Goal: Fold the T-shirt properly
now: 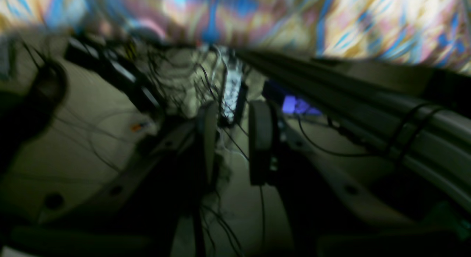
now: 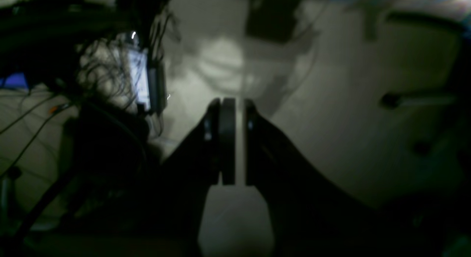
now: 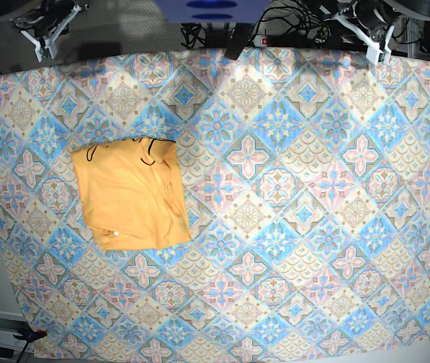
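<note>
The T-shirt [image 3: 132,195] lies folded into a rough square on the counter [image 3: 291,227], which is covered by a patterned cloth [image 3: 328,181]. A small white tag [image 3: 113,234] shows near its lower edge, and dark lines mark its top edge. No jaws touch it.

Both arms are moving at the far edge of the counter, well apart from the T-shirt. In the base view the right arm's jaws [image 3: 43,43] are at the top left corner, nearer the T-shirt, which lies below them and a little to their side. The left arm's jaws [image 3: 374,39] are at the top right corner, across the width of the counter from the shirt.

In the left wrist view the left jaws [image 1: 233,139] stand partly open with a clear gap between the fingers [image 1: 260,139], and nothing is held. Past them lie a pale floor [image 1: 84,139], a tangle of cables [image 1: 206,87] and a power strip [image 1: 232,91]; the cloth's edge hangs blurred above.

In the right wrist view the right jaws [image 2: 235,139] are all but closed, with only a thin slit of light between the fingers [image 2: 225,139], and they grip nothing. Beyond them the floor is dim, with cables to one side.
</note>
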Controlling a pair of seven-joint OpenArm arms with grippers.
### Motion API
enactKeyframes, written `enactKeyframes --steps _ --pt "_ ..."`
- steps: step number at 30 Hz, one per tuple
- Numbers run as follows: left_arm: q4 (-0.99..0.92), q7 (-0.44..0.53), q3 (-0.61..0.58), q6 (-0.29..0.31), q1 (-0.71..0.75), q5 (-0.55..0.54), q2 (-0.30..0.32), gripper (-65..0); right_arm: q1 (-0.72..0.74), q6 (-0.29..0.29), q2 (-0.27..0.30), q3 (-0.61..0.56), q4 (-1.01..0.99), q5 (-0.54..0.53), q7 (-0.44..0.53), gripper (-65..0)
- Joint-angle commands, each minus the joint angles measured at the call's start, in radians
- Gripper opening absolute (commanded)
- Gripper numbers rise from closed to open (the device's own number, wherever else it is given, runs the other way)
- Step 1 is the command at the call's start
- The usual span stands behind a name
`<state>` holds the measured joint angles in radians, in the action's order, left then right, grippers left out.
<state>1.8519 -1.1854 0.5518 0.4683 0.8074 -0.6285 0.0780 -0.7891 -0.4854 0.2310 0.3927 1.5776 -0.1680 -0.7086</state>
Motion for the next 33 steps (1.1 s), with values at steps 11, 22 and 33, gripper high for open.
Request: enactKeyframes --steps 11,22,33 --pt "-0.314 0.243 -0.12 -0.001 -0.023 0.241 0.007 -51.0 0.064 0.007 0.005 -0.047 -0.309 0.005 0.01 -61.6" --pt "-0.7 0.367 -0.184 -0.003 -0.205 0.514 0.01 -51.0 0.254 0.007 0.008 -0.171 -0.698 0.011 0.134 -61.6" --pt "-1.21 0.7 -0.184 -0.003 -0.412 0.754 0.01 -51.0 0.411 0.011 0.008 -0.472 -1.164 0.011 0.584 -61.6"
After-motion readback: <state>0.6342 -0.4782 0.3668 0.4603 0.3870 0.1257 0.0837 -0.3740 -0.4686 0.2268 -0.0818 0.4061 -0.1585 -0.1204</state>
